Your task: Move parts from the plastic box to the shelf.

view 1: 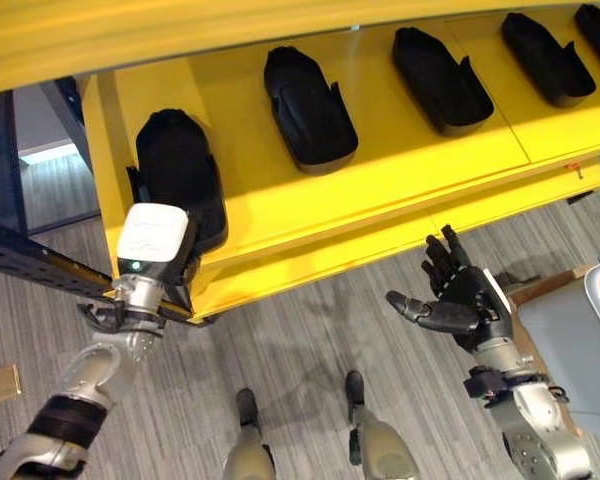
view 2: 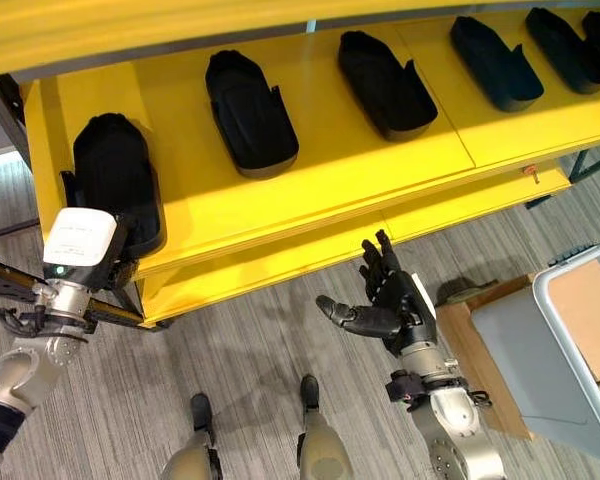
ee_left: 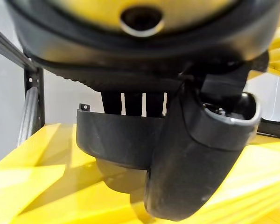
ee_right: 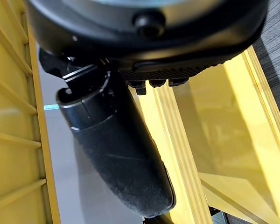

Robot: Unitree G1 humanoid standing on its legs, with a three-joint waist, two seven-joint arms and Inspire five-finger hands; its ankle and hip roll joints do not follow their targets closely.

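Note:
Several black moulded parts lie in a row on the yellow shelf (view 1: 410, 170). My left hand (view 1: 154, 240), with a white cover on its back, is at the leftmost part (view 1: 180, 160) at the shelf's left end. In the left wrist view the thumb (ee_left: 186, 163) lies over the near rim of that part (ee_left: 112, 140) and the fingers reach down behind the rim, pinching it. The part is held just above the shelf. My right hand (view 1: 472, 305) hovers below the shelf's front edge, palm facing left, fingers spread and empty. Its thumb (ee_right: 121, 158) sticks out straight.
More black parts (view 1: 308, 110) (view 1: 440, 80) (view 1: 545, 55) take up the shelf to the right. A grey plastic box (view 2: 565, 340) stands at the right on a brown carton. A dark rack beam (view 1: 30, 262) crosses at the left, near my left arm.

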